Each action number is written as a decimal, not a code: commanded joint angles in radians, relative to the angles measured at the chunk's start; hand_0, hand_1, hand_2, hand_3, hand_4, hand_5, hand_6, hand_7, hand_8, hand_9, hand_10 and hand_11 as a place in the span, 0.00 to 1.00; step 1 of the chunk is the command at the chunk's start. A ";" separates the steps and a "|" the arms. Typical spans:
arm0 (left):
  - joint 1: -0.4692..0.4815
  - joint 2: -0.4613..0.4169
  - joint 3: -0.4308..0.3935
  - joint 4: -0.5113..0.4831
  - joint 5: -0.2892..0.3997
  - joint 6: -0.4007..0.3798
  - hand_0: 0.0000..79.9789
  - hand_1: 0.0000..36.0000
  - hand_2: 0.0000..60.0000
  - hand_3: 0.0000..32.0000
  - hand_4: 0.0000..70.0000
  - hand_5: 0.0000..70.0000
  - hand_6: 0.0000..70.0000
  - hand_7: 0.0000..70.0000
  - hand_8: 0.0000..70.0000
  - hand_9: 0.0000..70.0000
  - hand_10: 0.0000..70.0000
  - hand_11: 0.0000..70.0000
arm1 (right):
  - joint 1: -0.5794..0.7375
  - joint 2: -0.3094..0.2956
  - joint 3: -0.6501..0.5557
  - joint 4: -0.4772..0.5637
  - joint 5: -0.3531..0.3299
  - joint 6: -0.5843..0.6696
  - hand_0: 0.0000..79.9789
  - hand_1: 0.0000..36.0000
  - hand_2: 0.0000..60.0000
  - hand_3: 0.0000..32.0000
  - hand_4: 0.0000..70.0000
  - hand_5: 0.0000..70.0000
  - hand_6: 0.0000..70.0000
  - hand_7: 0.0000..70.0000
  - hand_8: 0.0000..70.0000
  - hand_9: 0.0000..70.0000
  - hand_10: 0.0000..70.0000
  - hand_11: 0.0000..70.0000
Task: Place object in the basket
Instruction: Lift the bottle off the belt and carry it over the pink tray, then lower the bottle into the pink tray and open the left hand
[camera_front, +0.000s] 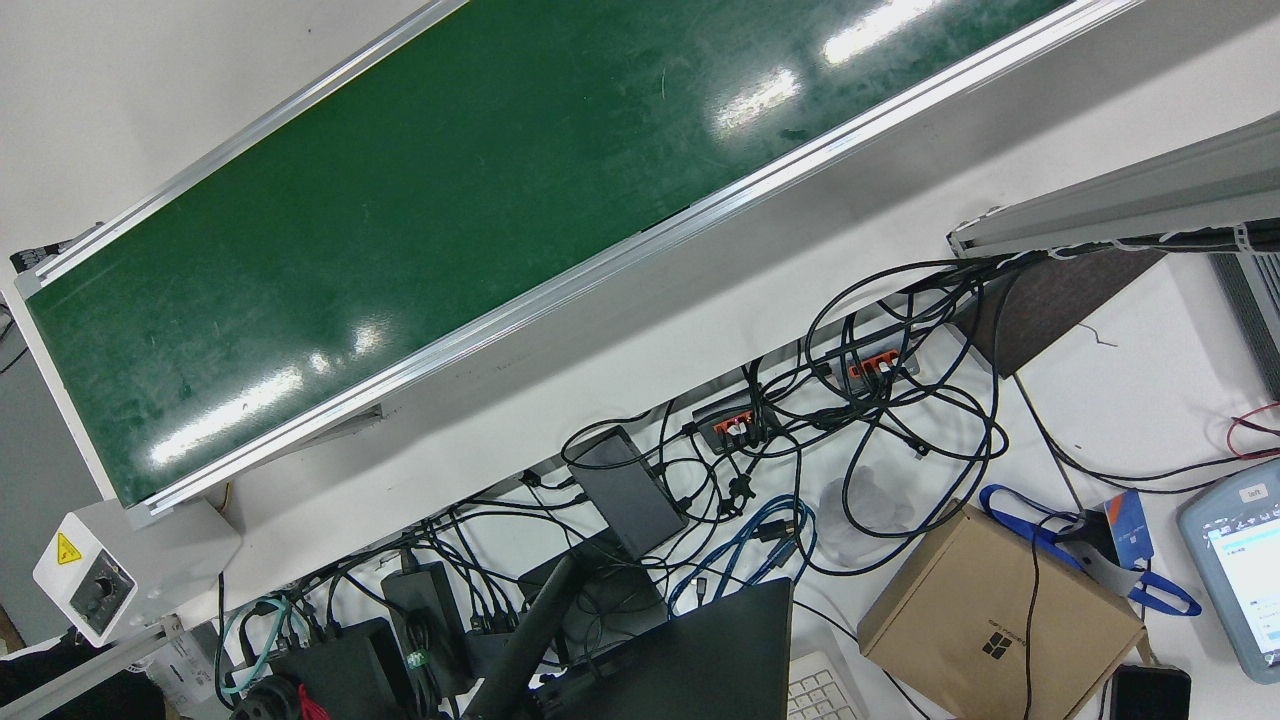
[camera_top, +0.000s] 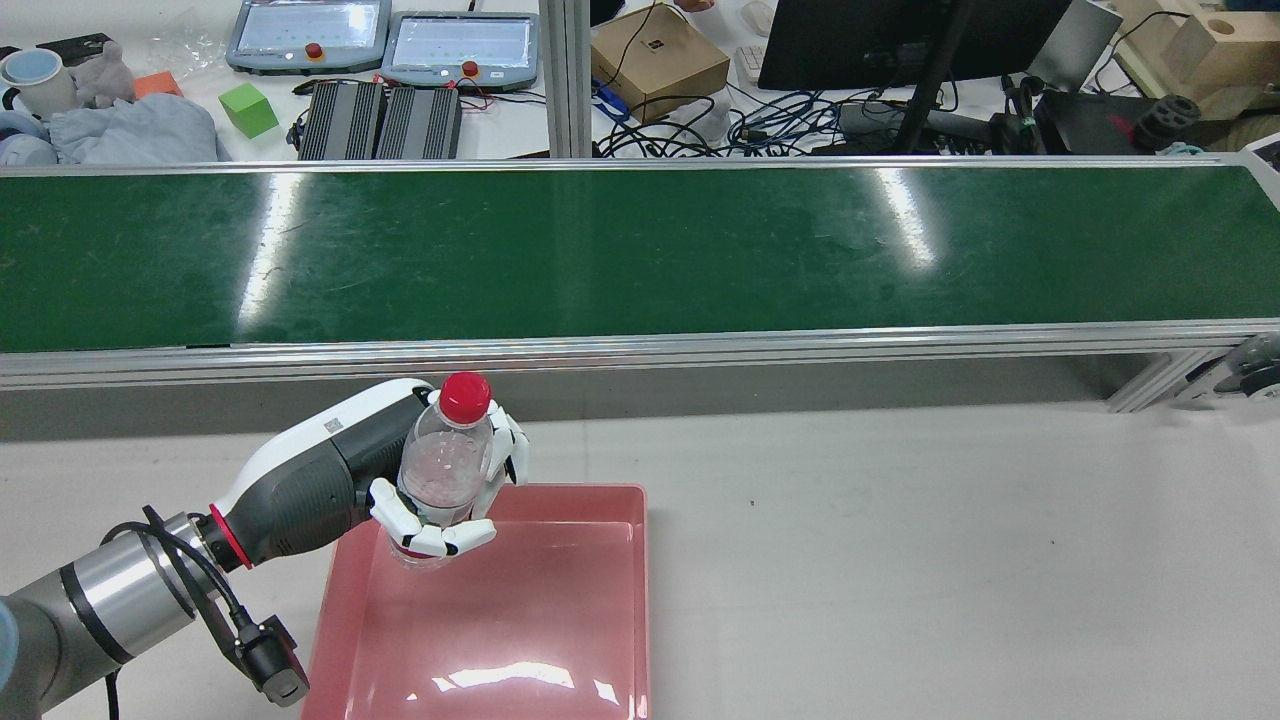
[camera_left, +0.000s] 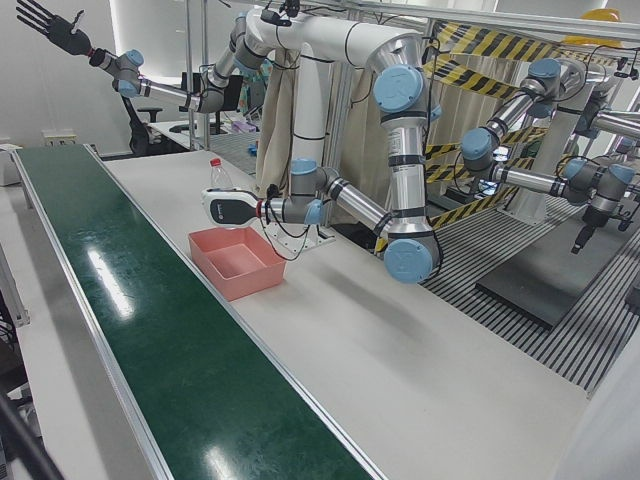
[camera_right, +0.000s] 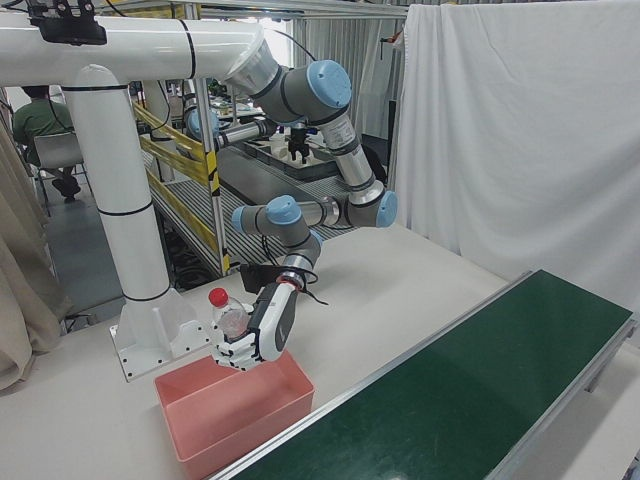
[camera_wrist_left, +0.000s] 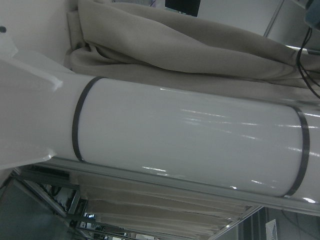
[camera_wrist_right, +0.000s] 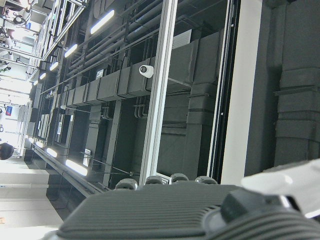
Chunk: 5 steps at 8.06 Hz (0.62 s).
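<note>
My left hand (camera_top: 395, 510) is shut on a clear plastic bottle (camera_top: 447, 455) with a red cap. It holds the bottle upright over the far left corner of the pink basket (camera_top: 600, 600), with the bottle's base about level with the rim. The bottle (camera_left: 215, 176), hand (camera_left: 228, 207) and basket (camera_left: 240, 268) show in the left-front view, and again in the right-front view: bottle (camera_right: 224, 312), hand (camera_right: 255, 340), basket (camera_right: 235, 425). The basket is otherwise empty. My right hand (camera_left: 45, 25) is dark, raised high and far off, with its fingers spread and empty.
The green conveyor belt (camera_top: 640, 250) runs across just beyond the basket, framed by aluminium rails. The white tabletop (camera_top: 950, 560) stretches to the right of the basket. Monitors, cables and boxes lie behind the belt (camera_front: 990, 620).
</note>
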 joint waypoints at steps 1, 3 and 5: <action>0.035 0.032 -0.016 -0.012 -0.012 0.019 0.83 0.74 0.68 0.00 0.65 1.00 0.69 0.61 0.80 0.97 0.62 0.90 | 0.000 0.000 0.000 0.000 0.000 0.000 0.00 0.00 0.00 0.00 0.00 0.00 0.00 0.00 0.00 0.00 0.00 0.00; 0.029 0.046 -0.017 -0.017 -0.012 0.017 0.76 0.67 0.45 0.00 0.41 0.79 0.36 0.52 0.55 0.70 0.45 0.67 | 0.000 0.000 0.000 0.000 0.000 0.000 0.00 0.00 0.00 0.00 0.00 0.00 0.00 0.00 0.00 0.00 0.00 0.00; 0.029 0.080 -0.037 -0.020 -0.010 0.017 0.69 0.57 0.28 0.00 0.14 0.55 0.19 0.31 0.33 0.41 0.31 0.49 | 0.000 0.000 0.000 0.000 0.000 0.000 0.00 0.00 0.00 0.00 0.00 0.00 0.00 0.00 0.00 0.00 0.00 0.00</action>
